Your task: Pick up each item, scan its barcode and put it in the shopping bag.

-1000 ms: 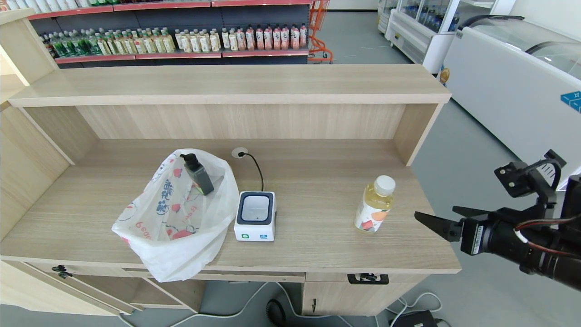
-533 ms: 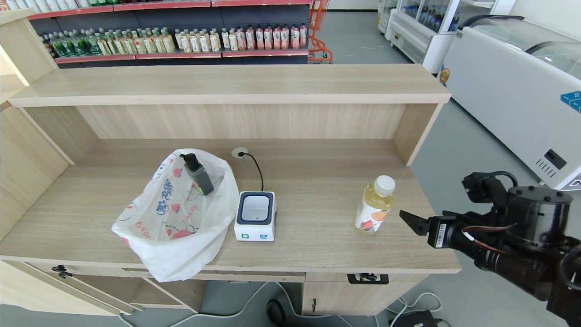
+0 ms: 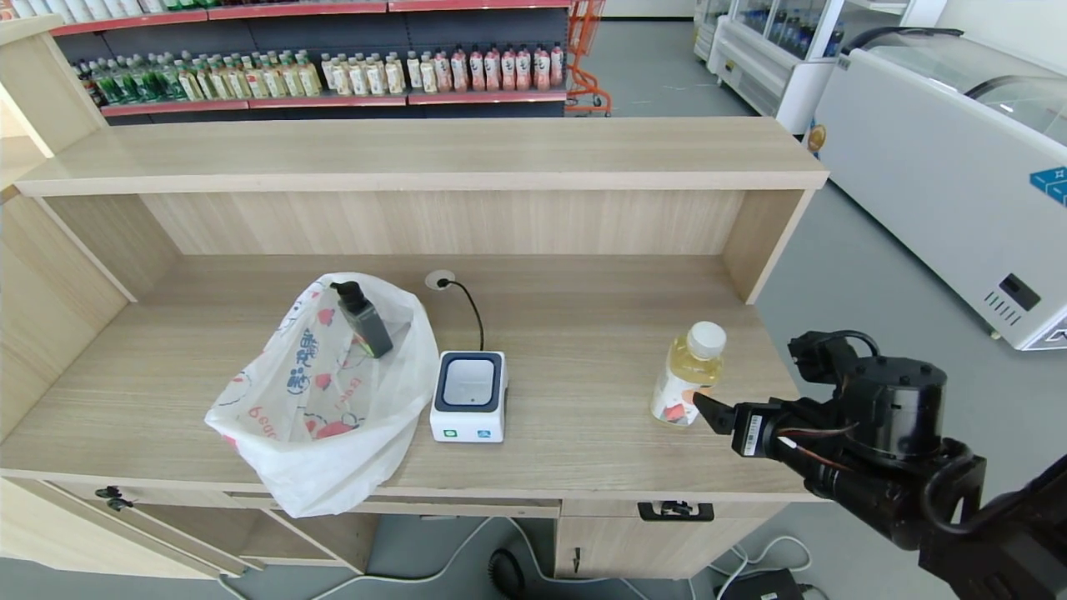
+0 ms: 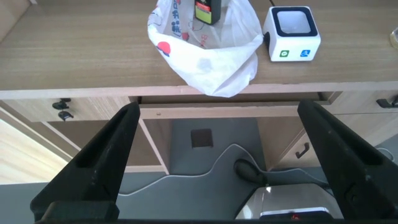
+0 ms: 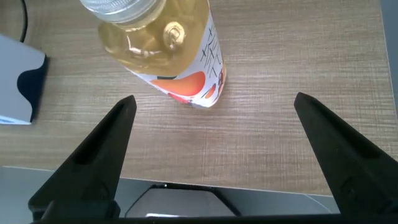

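1. Left gripper (image 4: 217, 107): nearest, hanging on the near side of the counter (image 3: 583, 450), higher than its top. Fingers spread wide, nothing between them.
2. Right gripper (image 5: 214, 98): at the counter's near right corner, pointing left at the drink bottle. Fingers spread wide, gripping nothing; the tips are just short of the bottle, on its near right side.
3. Drink bottle (image 3: 688, 375): upright on the right part of the counter. White cap, pale yellow liquid, white label with an orange fruit.
4. Shopping bag (image 3: 325, 400): white printed plastic on the left part of the counter, mouth open, its near end drooping over the front edge.
5. Barcode scanner (image 3: 469, 393): white box with a dark-framed window, mid-counter, just right of the bag.
6. Pump bottle (image 3: 363, 321): dark, leaning inside the bag's far end.
7. Cable (image 3: 473, 312): black, running from the scanner to a round port farther back.
8. Store shelves (image 3: 333, 75): far, lined with bottled drinks.
9. Chest freezers (image 3: 934, 150): far right.
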`<state>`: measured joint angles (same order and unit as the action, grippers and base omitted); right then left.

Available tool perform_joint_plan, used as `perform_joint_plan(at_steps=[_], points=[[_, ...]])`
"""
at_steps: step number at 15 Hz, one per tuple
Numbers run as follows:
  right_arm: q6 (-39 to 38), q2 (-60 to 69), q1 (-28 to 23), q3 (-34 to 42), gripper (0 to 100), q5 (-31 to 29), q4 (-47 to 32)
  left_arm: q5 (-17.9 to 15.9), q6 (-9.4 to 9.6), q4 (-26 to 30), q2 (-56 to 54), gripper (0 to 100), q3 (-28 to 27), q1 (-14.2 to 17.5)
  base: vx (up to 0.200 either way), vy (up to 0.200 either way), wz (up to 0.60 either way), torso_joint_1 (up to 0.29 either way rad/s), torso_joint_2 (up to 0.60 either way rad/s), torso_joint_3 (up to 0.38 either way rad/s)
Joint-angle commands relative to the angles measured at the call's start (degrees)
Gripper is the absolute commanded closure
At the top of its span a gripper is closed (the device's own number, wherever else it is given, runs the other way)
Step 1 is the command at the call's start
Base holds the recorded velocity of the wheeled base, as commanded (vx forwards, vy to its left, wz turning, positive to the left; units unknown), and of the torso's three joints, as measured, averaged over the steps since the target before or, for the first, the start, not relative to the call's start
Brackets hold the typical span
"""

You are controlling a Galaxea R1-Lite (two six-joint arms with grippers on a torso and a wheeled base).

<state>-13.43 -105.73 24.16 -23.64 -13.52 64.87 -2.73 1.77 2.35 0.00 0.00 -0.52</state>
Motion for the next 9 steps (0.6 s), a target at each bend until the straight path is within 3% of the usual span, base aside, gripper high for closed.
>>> perform_joint_plan(at_steps=[1,9], points=[[-0.19,-3.34,0.01,-2.2,0,-0.1,0.26,0.01,-0.01,0.02,0.0,0,0.0,0.0,0.0,0.0,0.0,0.0,0.0,0.0],[-0.45,-9.06,1.59,-10.82,0,0.07,0.26,0.01,-0.01,0.02,0.0,0,0.0,0.0,0.0,0.0,0.0,0.0,0.0,0.0]])
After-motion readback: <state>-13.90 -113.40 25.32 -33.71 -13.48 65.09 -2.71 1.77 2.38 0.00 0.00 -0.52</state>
